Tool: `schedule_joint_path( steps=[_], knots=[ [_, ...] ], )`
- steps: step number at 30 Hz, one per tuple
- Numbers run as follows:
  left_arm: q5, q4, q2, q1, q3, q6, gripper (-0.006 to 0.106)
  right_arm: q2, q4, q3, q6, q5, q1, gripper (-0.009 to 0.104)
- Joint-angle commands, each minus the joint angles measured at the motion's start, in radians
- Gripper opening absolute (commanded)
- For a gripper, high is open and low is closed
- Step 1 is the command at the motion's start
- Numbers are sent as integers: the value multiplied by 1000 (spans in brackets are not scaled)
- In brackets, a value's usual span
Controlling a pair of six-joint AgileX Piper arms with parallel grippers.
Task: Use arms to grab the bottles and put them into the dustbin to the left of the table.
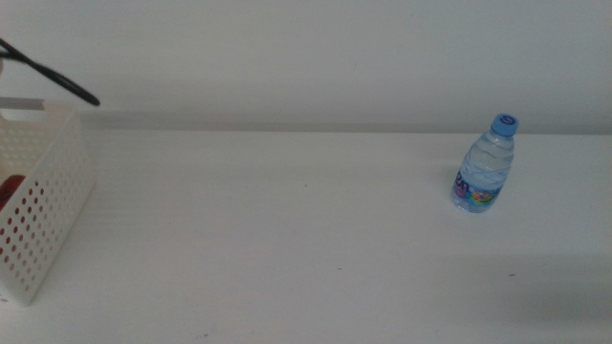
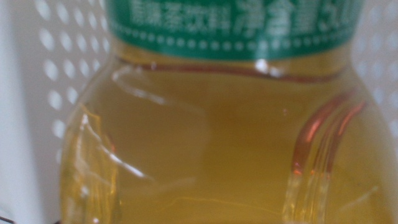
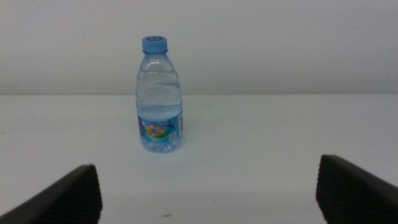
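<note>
Here the small clear water bottle with a blue cap (image 3: 160, 96) stands upright on the white tabletop (image 1: 287, 239), straight ahead of the right pincer (image 3: 208, 193), whose jaws are spread wide. The left pincer, unseen, state untold, faces a tea-drink bottle (image 2: 211, 143) inside the white perforated basket (image 1: 43, 210).

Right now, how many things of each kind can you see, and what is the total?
Bottles: 2, the water bottle and the tea-drink bottle.
Baskets: 1, the dustbin.
Red item inside it: 1, kind unclear.
Total: 4.
</note>
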Motion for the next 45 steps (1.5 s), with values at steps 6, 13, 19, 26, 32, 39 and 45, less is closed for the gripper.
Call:
schedule_joint_path(
  steps=[6, 13, 19, 26, 32, 39, 45],
  knots=[
    [69, -14, -1, 5, 88, 41, 14, -5, -7, 44, -1, -6, -6, 92],
    [81, -25, -1, 5, 118, 10, 55, -5, -4, 44, -1, -6, -6, 92],
    [81, -10, -56, -23, 118, -43, 94, -5, -4, 44, -1, -6, -6, 92],
    [82, -33, -261, -87, 118, -165, 94, -5, -4, 44, -1, -6, -6, 92],
    [77, -236, -465, -209, 150, -173, 94, -5, -4, 44, -1, -6, -6, 92],
    [-101, -259, -790, -517, 377, -57, 94, -5, -4, 44, -1, -6, -6, 92],
    [-158, -286, -1064, -747, 588, -104, 94, -5, -4, 44, -1, -6, -6, 92]
  ],
)
